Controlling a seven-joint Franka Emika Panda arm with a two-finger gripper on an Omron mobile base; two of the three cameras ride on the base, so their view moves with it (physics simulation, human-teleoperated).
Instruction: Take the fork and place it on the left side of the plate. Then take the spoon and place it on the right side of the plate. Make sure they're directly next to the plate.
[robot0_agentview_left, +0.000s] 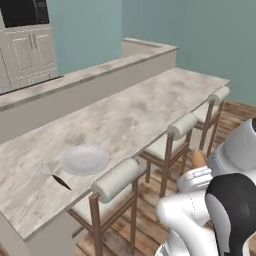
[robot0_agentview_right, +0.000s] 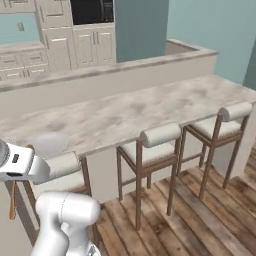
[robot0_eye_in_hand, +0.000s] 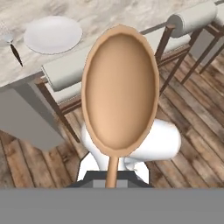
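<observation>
1. A pale marble-look counter (robot0_agentview_left: 150, 105) runs past three cushioned wooden stools (robot0_agentview_right: 150, 145) on plank flooring, with teal walls and white cabinets (robot0_agentview_right: 60, 45) behind.
2. On it, the fork (robot0_agentview_left: 52, 174) lies just left of the plate (robot0_agentview_left: 85, 159).
3. In the hand view, the spoon (robot0_eye_in_hand: 120, 92) looms close, its handle pinched in the closed gripper (robot0_eye_in_hand: 112, 181) off the counter, above the floor.

The round white-grey plate (robot0_agentview_left: 84, 159) lies flat near the front edge of the marbled tabletop (robot0_agentview_left: 150, 107), the fork (robot0_agentview_left: 52, 173) with pale tines and dark handle lying flat just to its left, while the orange-brown wooden spoon (robot0_eye_in_hand: 120, 94) is off the tabletop, its oval bowl looming over the wooden floor.
</observation>
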